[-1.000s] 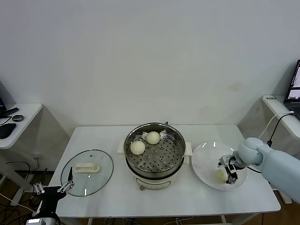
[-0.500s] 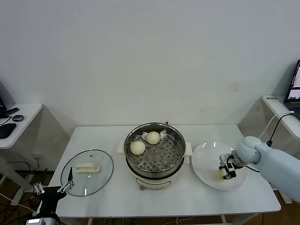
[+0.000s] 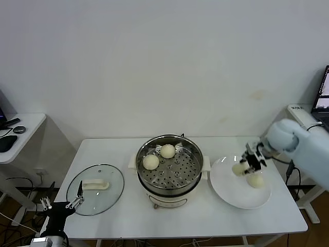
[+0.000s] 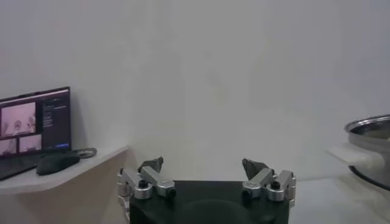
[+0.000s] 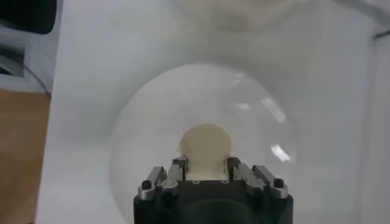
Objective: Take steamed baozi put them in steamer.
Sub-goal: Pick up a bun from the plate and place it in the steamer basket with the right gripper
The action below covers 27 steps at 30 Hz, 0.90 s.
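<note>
Now your right gripper [image 3: 250,163] pinches one small cream-white steamed bun [image 3: 238,169] above the flat white plate [image 3: 226,186], clear for carrying to the shiny steel steamer pot [image 3: 169,165] beside it, where two buns [image 3: 151,161] sit. Another bun [image 3: 255,180] stays on the plate. Your left gripper [image 3: 61,207] hangs open by the glass lid [image 3: 95,182].

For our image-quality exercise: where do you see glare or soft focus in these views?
Head view: bright highlights on the steamer rim and glass lid. Right wrist view: glints on the white plate; the held baozi looks soft-edged in the right gripper. Left wrist view: the steamer at the edge is blurred.
</note>
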Motion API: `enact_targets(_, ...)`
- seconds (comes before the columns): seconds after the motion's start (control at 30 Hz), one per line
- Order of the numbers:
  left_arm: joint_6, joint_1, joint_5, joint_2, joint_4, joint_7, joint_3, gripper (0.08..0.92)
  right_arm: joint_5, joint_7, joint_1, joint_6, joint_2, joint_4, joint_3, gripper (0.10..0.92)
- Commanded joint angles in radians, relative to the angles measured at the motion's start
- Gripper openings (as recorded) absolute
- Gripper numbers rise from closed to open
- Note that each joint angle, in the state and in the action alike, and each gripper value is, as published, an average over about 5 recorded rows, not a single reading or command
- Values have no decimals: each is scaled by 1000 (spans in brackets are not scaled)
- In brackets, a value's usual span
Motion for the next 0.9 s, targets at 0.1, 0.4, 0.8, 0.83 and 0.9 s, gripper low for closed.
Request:
enact_targets(0.1,-1,2,-4,3,-2,0,-2,823,192,15,393,95,180,33,-199,424)
enact_targets(0.4,-1,4,-5,0,1,0,-10,823,204,105,372,308,442,41,-380,427)
enact_targets(0.8,-1,15,-17,-3,-8,0,-45,823,1,86,269,558,628,-52,-481,444)
enact_targets(0.83,-1,15,-18,-4,-7,0,-45,823,-16,86,267,568,634,-53,-483,446)
enact_targets(0.9,-1,14,-18,-6,-6,0,-45,823,-53,85,263,592,644,-57,-485,449)
